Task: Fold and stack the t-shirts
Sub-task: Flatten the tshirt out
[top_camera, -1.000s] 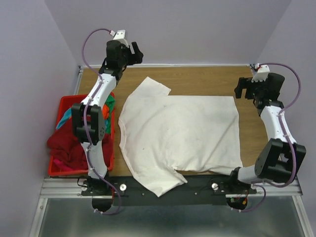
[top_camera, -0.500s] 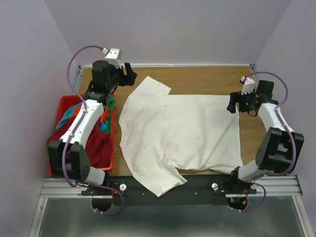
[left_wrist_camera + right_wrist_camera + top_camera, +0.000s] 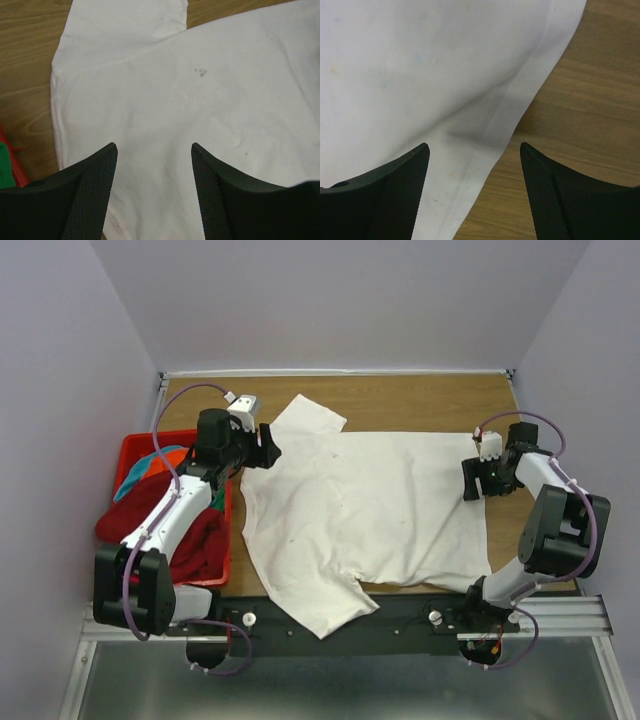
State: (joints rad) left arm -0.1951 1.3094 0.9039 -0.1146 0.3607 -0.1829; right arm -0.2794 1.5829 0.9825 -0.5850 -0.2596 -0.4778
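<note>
A large white t-shirt lies spread flat on the wooden table, one sleeve pointing to the far side, the other hanging over the near edge. My left gripper is open well above its shoulder beside the far sleeve. In the left wrist view the gripper has only white cloth beneath the gap. My right gripper is open at the shirt's hem. In the right wrist view the gripper straddles the hem edge, cloth under one finger and bare wood under the other.
A red plastic basket stands at the table's left edge, holding a dark red t-shirt that drapes over its rim, plus orange and teal cloth. Purple walls close in on both sides. Bare wood lies beyond the shirt.
Both arms have come down and inward from raised poses at the far corners: the left to the shirt's shoulder, the right to its hem. Both jaws have narrowed somewhat.
</note>
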